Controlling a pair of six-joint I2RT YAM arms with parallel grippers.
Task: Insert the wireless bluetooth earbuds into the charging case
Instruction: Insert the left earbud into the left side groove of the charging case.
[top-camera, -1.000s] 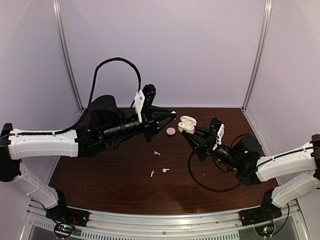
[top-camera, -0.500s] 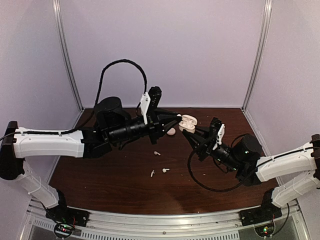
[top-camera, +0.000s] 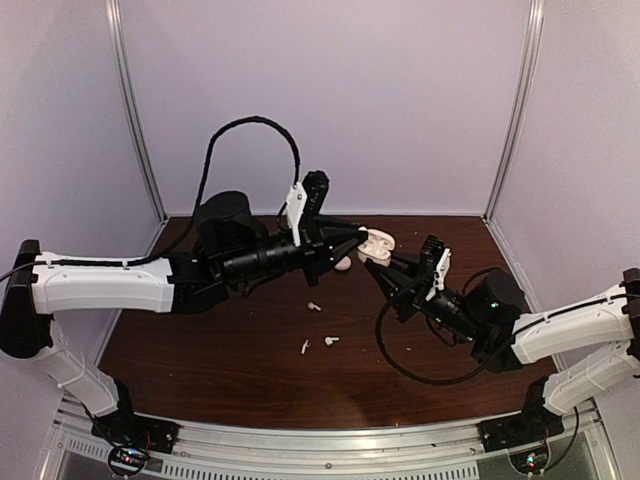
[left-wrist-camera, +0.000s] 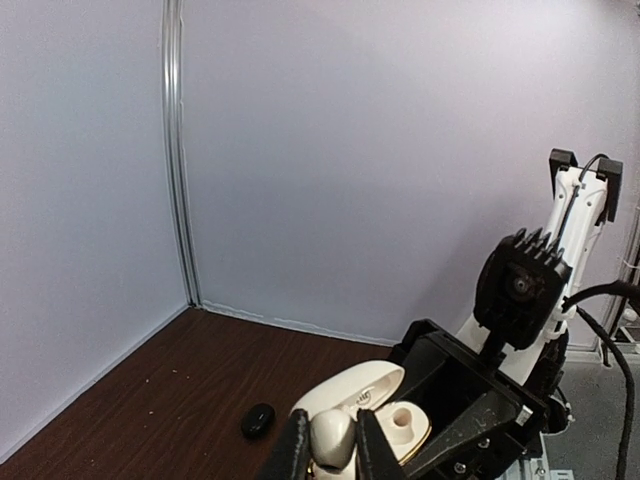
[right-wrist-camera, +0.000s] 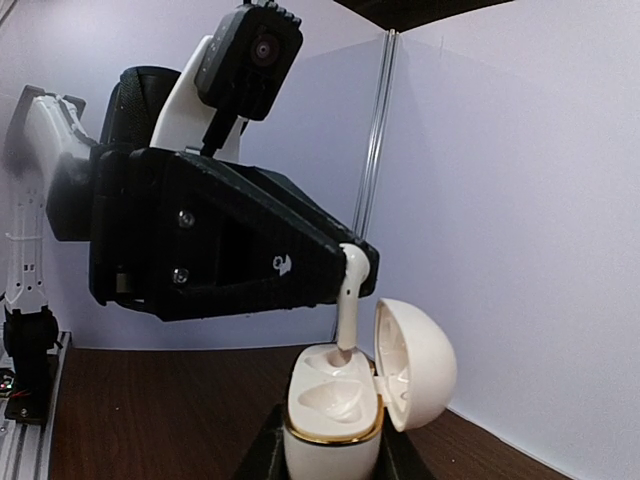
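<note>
— Edging across, the left arm has brought its gripper (top-camera: 362, 236) from beside the open case to just above it, hasn't it?

— Yes. The white earbud (right-wrist-camera: 348, 300) it pinches now has its stem tip down in one socket of the case. I'd judge the insertion begun but not finished, since the head stands well clear of the socket.

— And the poses?

— The left arm is stretched long and nearly level, its gripper clamped on the head of the white earbud, stem pointing down. The right arm reaches in low from the other side. The right gripper (top-camera: 382, 266) is clamped on the case's base and holds it upright, lid hinged back. It has not shifted.

— Anything else waiting?

— Three loose earbuds (top-camera: 313, 306) lie on the surface nearer the arm bases, and a rounded black object (left-wrist-camera: 258, 420) sits beyond the case.
</note>
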